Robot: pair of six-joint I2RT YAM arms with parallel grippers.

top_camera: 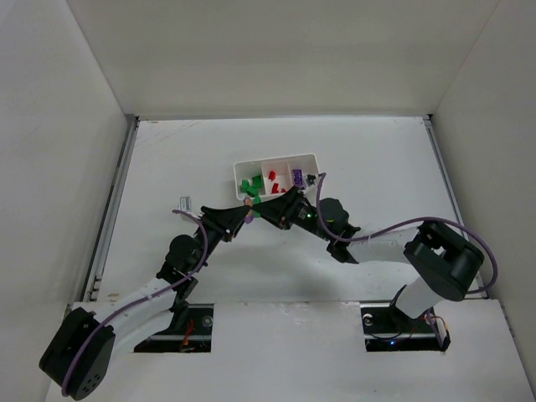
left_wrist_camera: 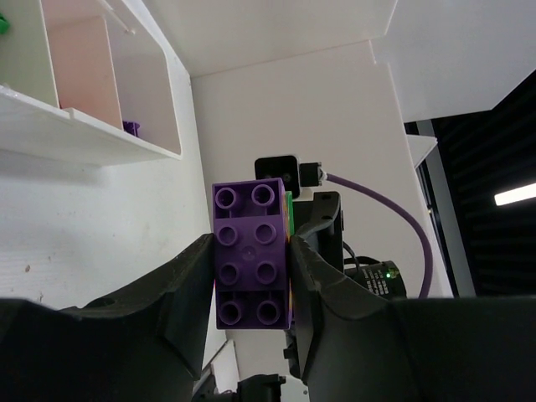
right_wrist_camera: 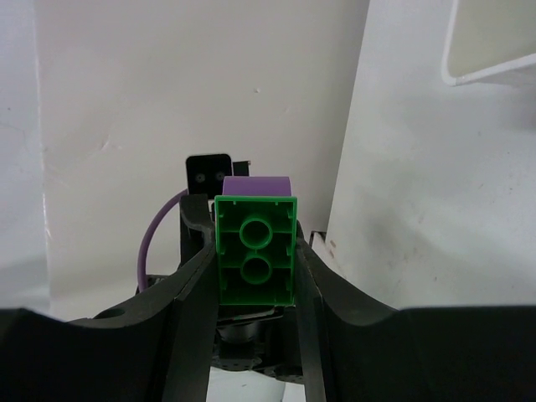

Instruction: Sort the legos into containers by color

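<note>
One purple brick [left_wrist_camera: 251,255] sits between left jaws; green brick [right_wrist_camera: 255,251], right jaws.

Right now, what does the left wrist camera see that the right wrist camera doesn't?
Only the left wrist: the bumps on the purple brick in the left tool, and the tray compartments, one holding a purple piece. Only the right wrist: the hollow underside of the green brick in the right tool. Both: purple and green bricks pressed together, and part of the white tray.
</note>
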